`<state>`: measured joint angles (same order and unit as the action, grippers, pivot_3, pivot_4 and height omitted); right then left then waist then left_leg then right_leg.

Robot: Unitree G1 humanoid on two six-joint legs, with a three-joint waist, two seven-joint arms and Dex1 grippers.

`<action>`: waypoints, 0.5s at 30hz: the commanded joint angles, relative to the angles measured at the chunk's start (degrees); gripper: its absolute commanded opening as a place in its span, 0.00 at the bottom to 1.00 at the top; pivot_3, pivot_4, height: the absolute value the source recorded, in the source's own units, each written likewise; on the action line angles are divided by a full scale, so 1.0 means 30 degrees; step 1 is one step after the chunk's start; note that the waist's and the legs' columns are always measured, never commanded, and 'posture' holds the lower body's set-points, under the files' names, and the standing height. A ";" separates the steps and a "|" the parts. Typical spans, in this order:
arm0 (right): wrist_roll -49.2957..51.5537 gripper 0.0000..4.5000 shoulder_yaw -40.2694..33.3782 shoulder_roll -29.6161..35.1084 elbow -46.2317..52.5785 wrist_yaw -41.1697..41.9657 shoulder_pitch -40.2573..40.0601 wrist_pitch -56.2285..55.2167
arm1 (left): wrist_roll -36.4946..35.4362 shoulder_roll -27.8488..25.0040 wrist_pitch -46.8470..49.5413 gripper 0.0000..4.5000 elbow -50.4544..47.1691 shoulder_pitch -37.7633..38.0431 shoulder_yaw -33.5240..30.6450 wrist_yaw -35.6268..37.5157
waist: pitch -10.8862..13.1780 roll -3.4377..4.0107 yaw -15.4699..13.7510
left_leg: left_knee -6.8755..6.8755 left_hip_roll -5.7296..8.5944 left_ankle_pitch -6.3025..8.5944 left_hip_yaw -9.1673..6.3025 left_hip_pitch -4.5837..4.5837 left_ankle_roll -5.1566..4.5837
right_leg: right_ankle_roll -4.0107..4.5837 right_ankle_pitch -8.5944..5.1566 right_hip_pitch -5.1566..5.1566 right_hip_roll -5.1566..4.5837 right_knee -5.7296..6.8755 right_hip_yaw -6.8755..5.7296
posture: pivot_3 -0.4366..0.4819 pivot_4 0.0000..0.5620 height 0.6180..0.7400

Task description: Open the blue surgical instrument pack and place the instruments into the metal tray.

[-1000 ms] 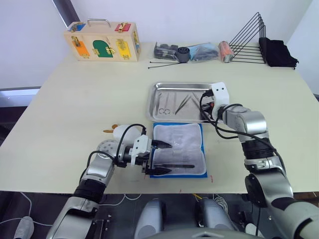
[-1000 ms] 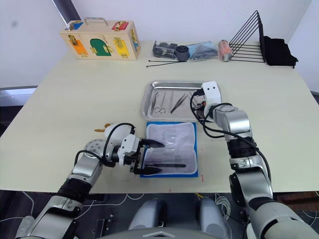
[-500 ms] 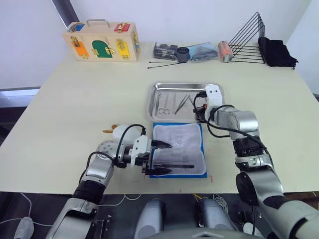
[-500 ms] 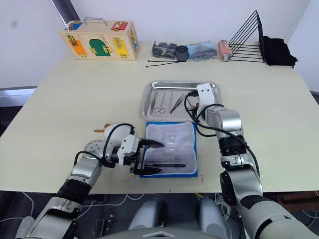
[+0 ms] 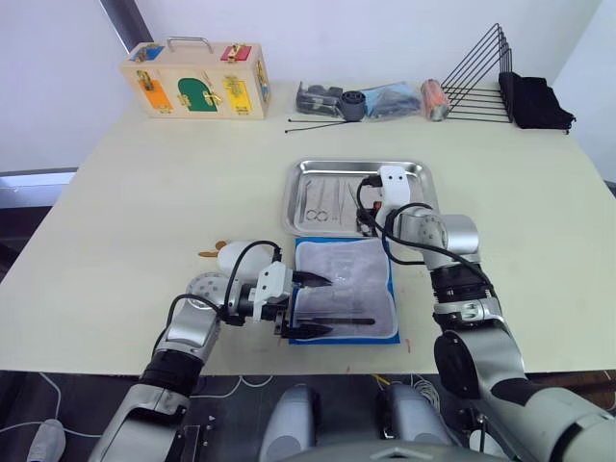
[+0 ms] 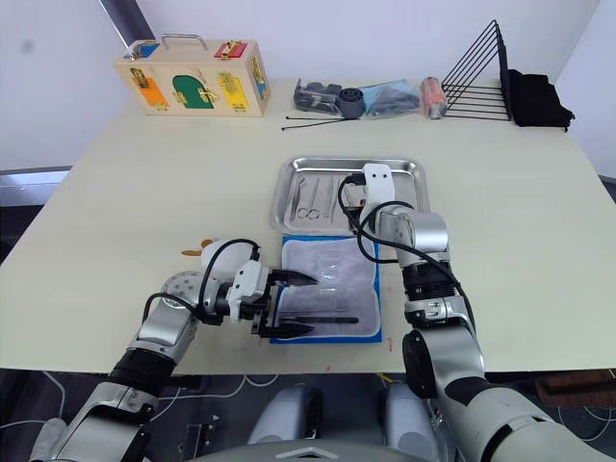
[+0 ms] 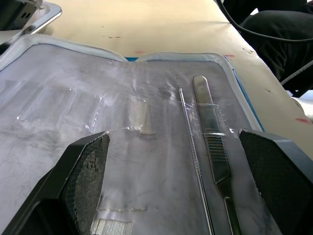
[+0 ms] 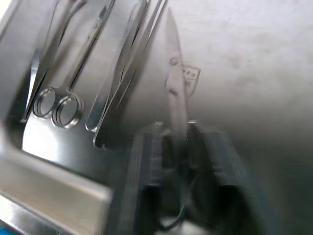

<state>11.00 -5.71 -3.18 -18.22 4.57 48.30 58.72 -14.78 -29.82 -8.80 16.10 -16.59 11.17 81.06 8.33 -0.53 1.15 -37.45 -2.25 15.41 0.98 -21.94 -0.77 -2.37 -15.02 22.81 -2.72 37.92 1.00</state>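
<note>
The blue surgical instrument pack (image 5: pixel 361 269) lies open near the table's front edge, clear whitish inside up. A dark slim tool (image 5: pixel 339 322) and a thin probe (image 7: pixel 190 132) still lie in it. My left gripper (image 5: pixel 322 306) is open over the pack's left part, with nothing between its fingers. Behind the pack is the metal tray (image 5: pixel 296 207), holding silvery scissors and tweezers (image 5: pixel 327 200). My right gripper (image 8: pixel 178 147) hangs low over the tray's near side, opening around a pair of scissors (image 8: pixel 175 105) that points along the tray floor.
A wooden latch box (image 5: pixel 197 82) stands at the back left. Long black rods (image 5: pixel 318 122), bagged parts (image 5: pixel 371 99), a black wire rack (image 5: pixel 476 82) and a black cloth (image 5: pixel 539 101) line the back edge. A white oval pad (image 5: pixel 231 258) lies beside my left arm.
My right gripper has moved left across the tray, from its right end to its near middle. The left gripper and the pack have stayed put.
</note>
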 commanded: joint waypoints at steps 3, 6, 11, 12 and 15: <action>0.0115 0.87 0.0446 0.0786 0.1268 0.0658 0.0254 -0.0935 | 0.0470 -0.0049 0.0575 1.00 0.0563 0.0715 0.0722 0.0100 | 0.0002 0.0002 -0.0001 | 0.0000 0.0000 0.0000 -0.0001 -0.0004 0.0000 | 0.0000 0.0000 0.0000 -0.0001 -0.0005 0.0001 | 0.48 0.27 1.00; 0.0558 1.00 0.0308 0.1178 0.2202 0.1349 -0.0149 -0.1492 | 0.0479 -0.0036 0.0554 1.00 0.0617 0.0711 0.0723 0.0094 | 0.0005 0.0008 0.0000 | 0.0004 0.0000 0.0000 -0.0003 -0.0012 0.0000 | -0.0001 0.0000 0.0008 -0.0001 -0.0010 0.0002 | 0.48 0.27 1.00; 0.1636 1.00 0.0462 0.2748 0.4531 0.4524 -0.1995 -0.3855 | 0.0463 -0.0082 0.0486 1.00 0.0696 0.0745 0.0731 0.0176 | 0.0006 0.0007 -0.0052 | 0.0012 -0.0001 0.0001 -0.0004 -0.0015 -0.0001 | -0.0001 -0.0001 0.0007 0.0000 -0.0023 -0.0008 | 0.48 0.27 1.00; 0.1911 1.00 0.0610 0.3103 0.5012 0.5303 -0.2417 -0.4254 | 0.0457 -0.0093 0.0465 1.00 0.0708 0.0757 0.0731 0.0193 | 0.0006 0.0006 -0.0046 | 0.0012 0.0002 0.0002 -0.0004 -0.0022 -0.0002 | -0.0003 -0.0002 0.0008 -0.0002 -0.0030 -0.0007 | 0.48 0.27 1.00; 0.2607 1.00 0.1069 0.4495 0.6803 0.7870 -0.4115 -0.5734 | 0.0450 -0.0122 0.0397 1.00 0.0748 0.0808 0.0729 0.0263 | 0.0011 0.0014 -0.0012 | 0.0014 0.0001 0.0003 -0.0001 -0.0018 -0.0004 | -0.0004 -0.0002 0.0008 -0.0002 -0.0040 0.0008 | 0.48 0.27 1.00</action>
<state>16.79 -3.35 9.10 -3.08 23.20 36.87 45.57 -15.01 -30.00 -8.81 16.22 -16.15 11.17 81.33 8.37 -0.49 1.12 -37.41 -2.25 15.42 0.97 -21.98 -0.78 -2.38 -15.03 22.83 -2.71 37.81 1.02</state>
